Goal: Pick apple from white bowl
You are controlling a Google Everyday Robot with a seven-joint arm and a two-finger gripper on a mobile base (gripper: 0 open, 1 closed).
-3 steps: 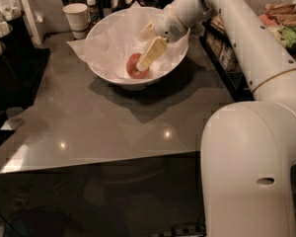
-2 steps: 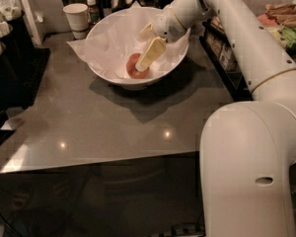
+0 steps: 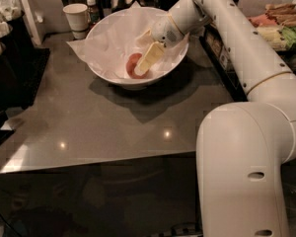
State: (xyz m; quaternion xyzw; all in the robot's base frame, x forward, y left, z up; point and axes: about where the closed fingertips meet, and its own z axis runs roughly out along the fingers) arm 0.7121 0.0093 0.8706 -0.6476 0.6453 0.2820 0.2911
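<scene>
The white bowl (image 3: pixel 106 38) stands at the back of the dark table, lined with crinkled white paper that sticks out past its rim. The reddish apple (image 3: pixel 132 64) lies at the bottom of the bowl. My gripper (image 3: pixel 144 65) reaches down into the bowl from the right. It is right at the apple and covers the apple's right side. The white arm runs from the front right up over the table to the bowl.
A small white paper cup (image 3: pixel 77 19) and a small bottle (image 3: pixel 92 8) stand behind the bowl to the left. A dark rack (image 3: pixel 12 58) stands along the left edge. Packaged snacks (image 3: pixel 278 28) lie on a shelf at the right. The grey table (image 3: pixel 108 127) extends forward.
</scene>
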